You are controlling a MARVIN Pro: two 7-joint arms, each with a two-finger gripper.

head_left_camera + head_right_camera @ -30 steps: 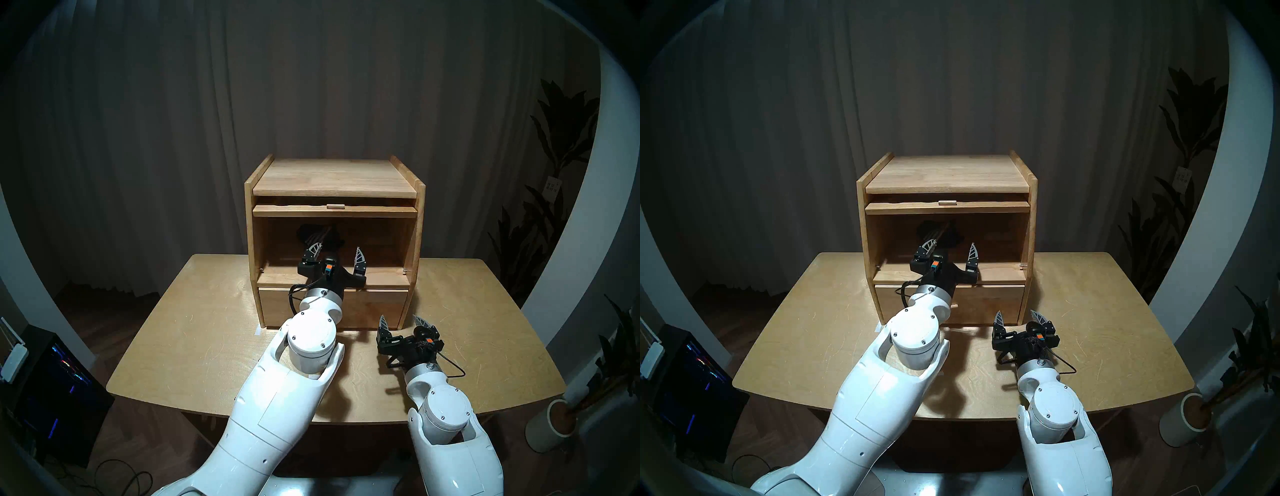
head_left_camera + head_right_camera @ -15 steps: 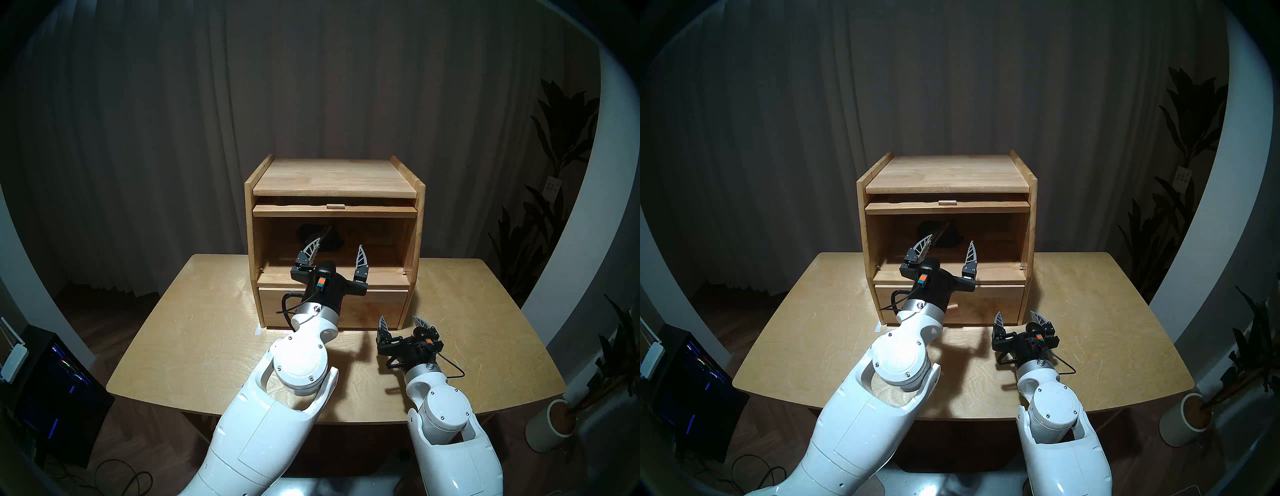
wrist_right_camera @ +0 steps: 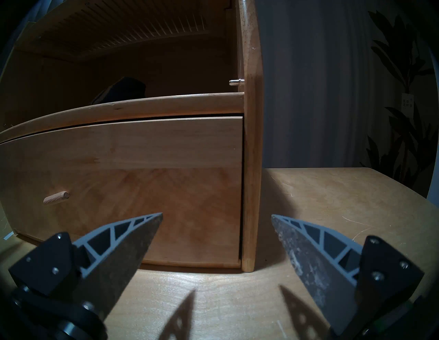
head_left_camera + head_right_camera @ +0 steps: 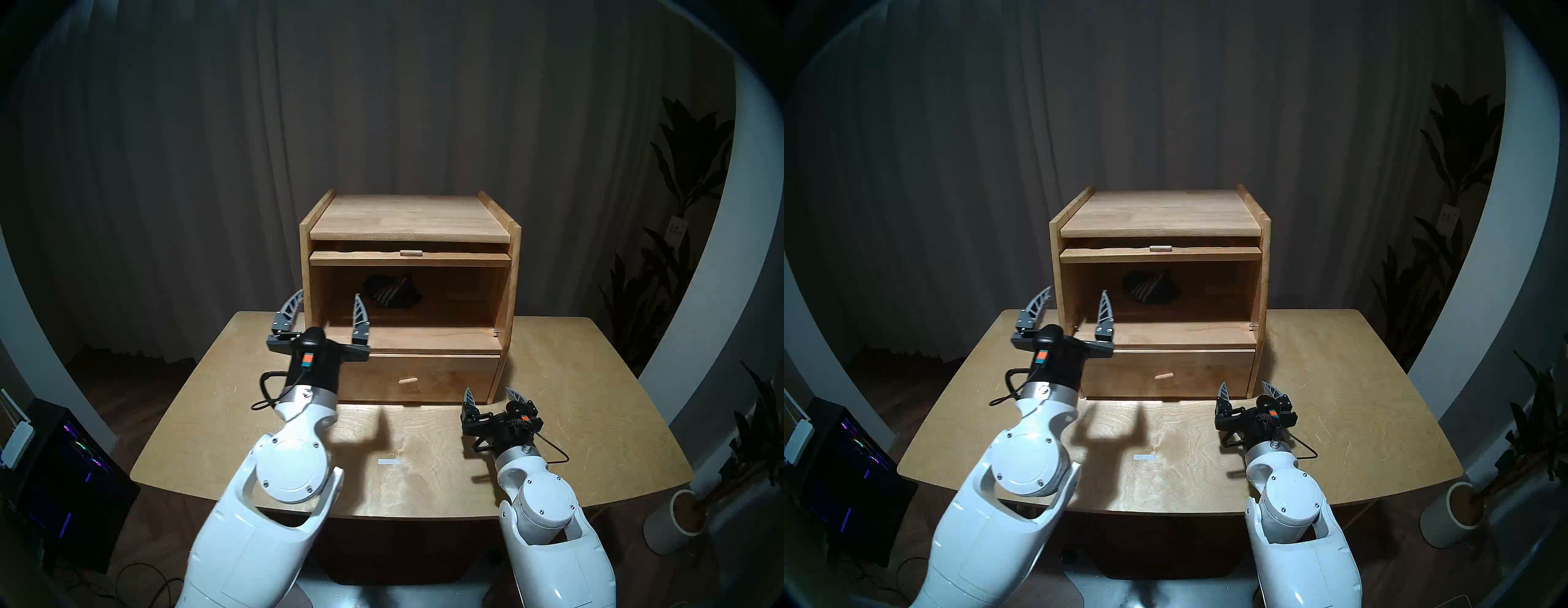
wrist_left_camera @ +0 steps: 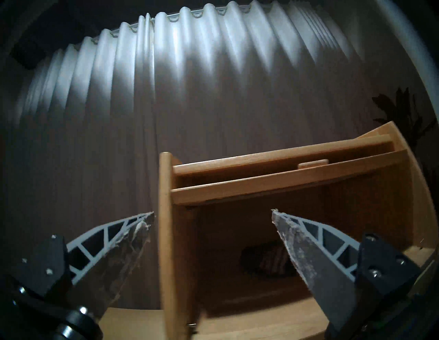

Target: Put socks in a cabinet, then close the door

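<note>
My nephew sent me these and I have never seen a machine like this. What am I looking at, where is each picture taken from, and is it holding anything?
It is a robot with two white arms, each ending in a two-fingered gripper. Two nearly identical pictures come from cameras on its head; the other two come from a camera on each wrist, with that gripper's fingers at the bottom corners. On the table stands a wooden cabinet. Its door is lifted up and slid in under the top, so the upper compartment is open, and dark striped socks lie inside. The left gripper and the right gripper are both open and hold nothing.
</note>
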